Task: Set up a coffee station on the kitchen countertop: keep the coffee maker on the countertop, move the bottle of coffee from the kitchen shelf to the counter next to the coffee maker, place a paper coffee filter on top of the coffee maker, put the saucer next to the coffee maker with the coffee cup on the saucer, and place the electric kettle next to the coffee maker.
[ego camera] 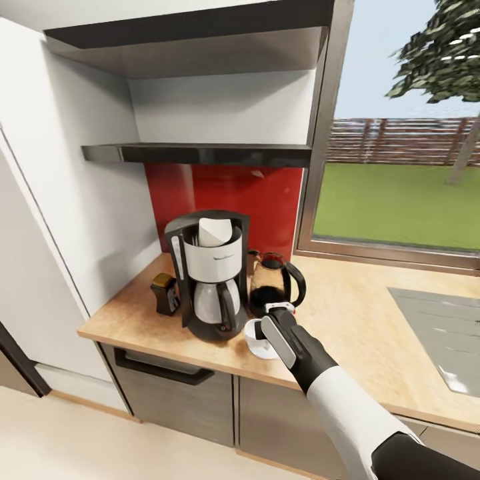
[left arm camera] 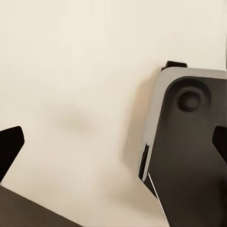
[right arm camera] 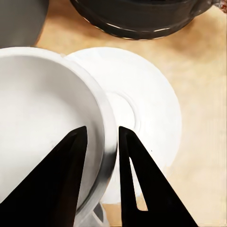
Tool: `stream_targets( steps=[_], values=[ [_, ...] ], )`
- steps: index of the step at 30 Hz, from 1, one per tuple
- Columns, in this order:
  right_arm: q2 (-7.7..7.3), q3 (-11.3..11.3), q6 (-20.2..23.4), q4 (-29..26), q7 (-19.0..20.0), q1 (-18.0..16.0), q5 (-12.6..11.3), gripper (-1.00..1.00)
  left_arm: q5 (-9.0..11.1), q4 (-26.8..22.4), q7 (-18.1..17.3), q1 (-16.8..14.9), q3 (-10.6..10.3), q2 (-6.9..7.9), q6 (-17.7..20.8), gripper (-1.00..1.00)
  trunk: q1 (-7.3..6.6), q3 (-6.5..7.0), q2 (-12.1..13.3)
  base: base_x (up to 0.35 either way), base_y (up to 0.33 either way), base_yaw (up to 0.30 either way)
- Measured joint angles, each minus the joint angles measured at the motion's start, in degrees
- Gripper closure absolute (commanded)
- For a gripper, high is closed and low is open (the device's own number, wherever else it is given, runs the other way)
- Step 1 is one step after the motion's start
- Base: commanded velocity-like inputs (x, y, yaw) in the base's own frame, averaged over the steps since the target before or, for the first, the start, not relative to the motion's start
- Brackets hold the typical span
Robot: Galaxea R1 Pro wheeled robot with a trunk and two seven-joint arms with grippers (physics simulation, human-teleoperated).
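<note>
The right gripper (right arm camera: pixel 100 142) pinches the rim of the coffee cup (right arm camera: pixel 42 123), one finger inside and one outside, so the cup hangs just above the saucer (right arm camera: pixel 146 118) w/o tipping. The saucer lies on the kitchen countertop (ego camera: pixel 347 320), near side of the electric kettle (ego camera: pixel 270 283), right of the coffee maker (ego camera: pixel 210 273). The left gripper (left arm camera: pixel 113 146) is spread apart, holding nothing.

On the light-wood kitchen countertop (ego camera: pixel 347 320) before a red backsplash (ego camera: pixel 227 200) stand the black-and-white coffee maker (ego camera: pixel 210 280), a dark golden-lidded bottle of coffee (ego camera: pixel 164 292), white saucer (right arm camera: pixel 151 118) and white coffee cup (right arm camera: pixel 42 123).
</note>
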Motion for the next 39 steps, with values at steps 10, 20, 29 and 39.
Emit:
stream_targets(
  steps=[10, 20, 29, 39],
  values=[
    [0.00, 0.0, -0.1, 0.1, -0.1, 0.0, 0.0, 1.00, 0.0, 0.0, 0.1, 0.0, 0.0, -0.03, 0.0, -1.00, 0.00, 0.15, 0.0, 0.000, 0.000, -0.061],
    [0.00, 0.0, -3.2, 2.6, 0.1, 0.0, 0.0, 1.00, 0.0, 0.0, 0.2, 0.0, 0.0, -0.06, 0.0, -1.00, 0.00, 0.15, 0.0, 0.000, 0.000, -0.001],
    [0.00, 0.0, -4.2, 2.9, -0.1, 0.0, 0.0, 1.00, 0.0, 0.0, 0.2, 0.0, 0.0, -0.06, 0.0, -1.00, 0.00, 0.15, 0.0, 0.000, 0.000, -0.137],
    [0.00, 0.1, -4.2, 2.9, -0.1, 0.0, 0.0, 1.00, 0.0, 0.0, 0.2, 0.0, 0.0, -0.06, 0.0, -1.00, 0.00, 0.15, 0.0, 0.000, 0.000, -0.079]
  ],
)
